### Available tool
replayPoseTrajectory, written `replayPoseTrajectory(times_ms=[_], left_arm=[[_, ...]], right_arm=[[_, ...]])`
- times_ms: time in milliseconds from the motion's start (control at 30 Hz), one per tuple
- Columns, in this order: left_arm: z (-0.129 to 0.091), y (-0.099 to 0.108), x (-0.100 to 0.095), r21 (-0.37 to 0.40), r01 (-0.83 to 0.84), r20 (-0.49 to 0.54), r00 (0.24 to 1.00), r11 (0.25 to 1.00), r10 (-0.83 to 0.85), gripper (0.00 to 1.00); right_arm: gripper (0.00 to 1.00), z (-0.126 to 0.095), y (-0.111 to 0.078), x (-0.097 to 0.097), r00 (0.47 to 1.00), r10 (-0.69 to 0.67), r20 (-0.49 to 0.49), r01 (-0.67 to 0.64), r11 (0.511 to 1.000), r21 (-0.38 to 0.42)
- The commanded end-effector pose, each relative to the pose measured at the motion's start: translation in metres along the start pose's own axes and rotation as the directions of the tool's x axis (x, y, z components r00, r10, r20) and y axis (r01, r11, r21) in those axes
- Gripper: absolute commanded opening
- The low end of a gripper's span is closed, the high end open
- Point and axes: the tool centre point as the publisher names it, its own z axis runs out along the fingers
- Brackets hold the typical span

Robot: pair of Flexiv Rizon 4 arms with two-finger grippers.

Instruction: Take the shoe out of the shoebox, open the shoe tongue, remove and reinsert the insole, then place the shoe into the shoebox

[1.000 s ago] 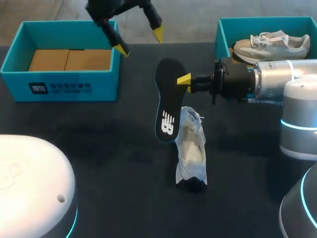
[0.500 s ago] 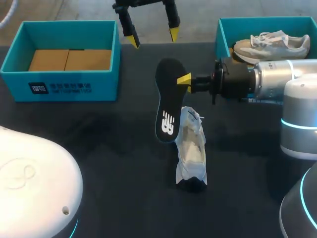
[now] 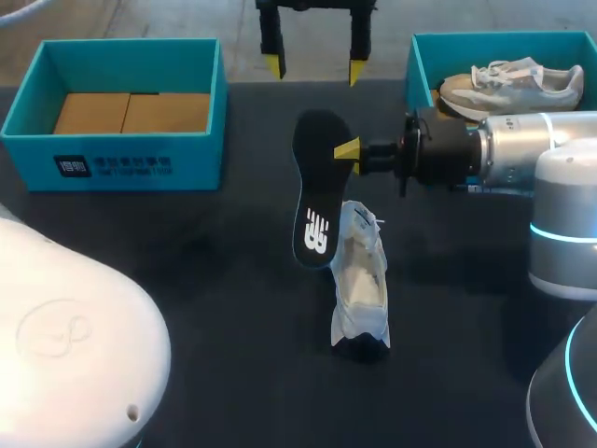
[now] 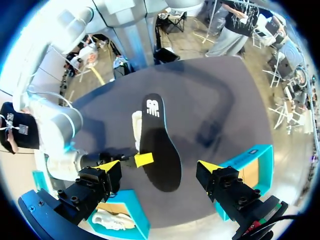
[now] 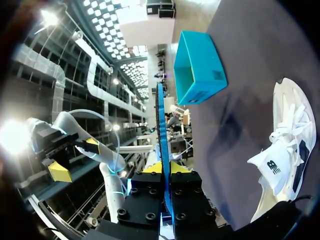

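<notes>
Insole [image 3: 315,182] between right fingers [image 3: 347,149]

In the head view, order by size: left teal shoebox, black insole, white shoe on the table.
Largest: left teal cardboard shoebox. Black foam insole and white laced shoe look alike; the raised insole sits nearer the camera, so unranked.

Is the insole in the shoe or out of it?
Out: the right end effector grips the insole, held up apart from the shoe.
</notes>
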Motion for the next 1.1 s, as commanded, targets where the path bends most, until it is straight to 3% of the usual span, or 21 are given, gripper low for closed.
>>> replayPoseTrajectory(times_ms=[33,367,600,733,1100], left_arm=[[0.000,-0.001,-0.003,-0.019,0.006,-0.060,0.998,1.000,-0.007,1.00],[0.005,-0.002,0.005,-0.058,0.037,0.080,0.996,0.998,-0.032,1.00],[0.001,-0.012,0.012,-0.141,0.046,0.268,0.963,0.989,-0.006,1.00],[-0.004,-0.021,0.017,-0.189,0.065,0.419,0.908,0.980,0.020,1.00],[-0.006,-0.040,0.029,-0.260,0.130,0.697,0.711,0.957,0.093,1.00]], right_arm=[[0.00,0.001,-0.001,0.000,1.000,0.000,0.001,0.000,1.000,-0.003],[0.00,0.001,-0.001,0.000,1.000,0.000,0.001,0.000,1.000,-0.003],[0.00,0.001,-0.001,0.000,1.000,0.000,0.001,0.000,1.000,-0.003],[0.00,0.001,-0.001,0.000,1.000,0.000,0.001,0.000,1.000,-0.003],[0.00,0.001,-0.001,0.000,1.000,0.000,0.001,0.000,1.000,-0.003]])
